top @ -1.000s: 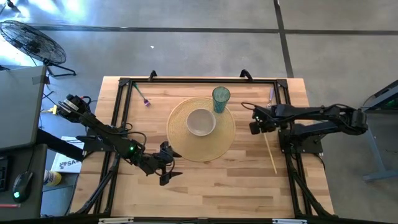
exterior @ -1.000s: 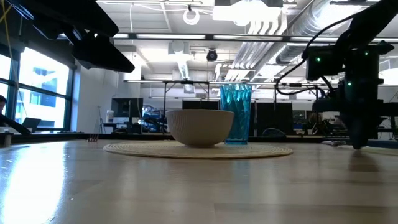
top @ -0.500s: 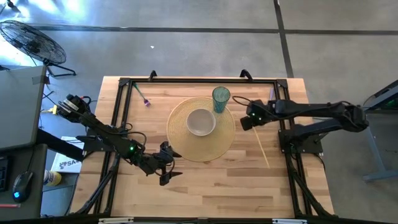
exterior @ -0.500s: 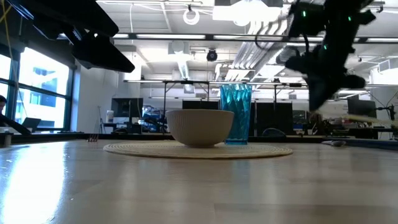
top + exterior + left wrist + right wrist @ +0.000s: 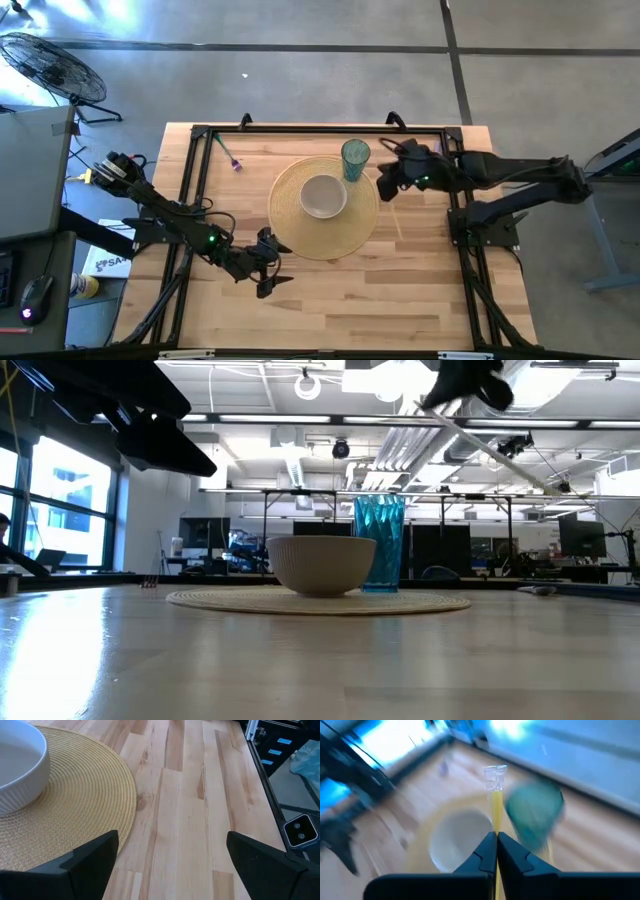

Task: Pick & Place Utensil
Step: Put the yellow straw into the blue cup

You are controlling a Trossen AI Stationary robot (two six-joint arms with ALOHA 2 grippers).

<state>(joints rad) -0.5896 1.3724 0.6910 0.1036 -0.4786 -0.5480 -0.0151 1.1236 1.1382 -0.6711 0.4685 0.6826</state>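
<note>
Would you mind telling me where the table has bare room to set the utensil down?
Bare wood runs along the near edge of the table, below the woven placemat, and right of it. The left gripper waits at the near left. It is crowded around the bowl and teal cup, where the right gripper holds the utensil.

Two dark jointed arms — thin black cables looped along them, a small green light glowing on each.

We saw the bowl [image 5: 323, 196] resting at the middle of the placemat [image 5: 296, 231]. The cup [image 5: 355, 159] stood on the placemat's rim, behind and right of the bowl. A small utensil [image 5: 227, 152] lay left of the placemat, well apart.
</note>
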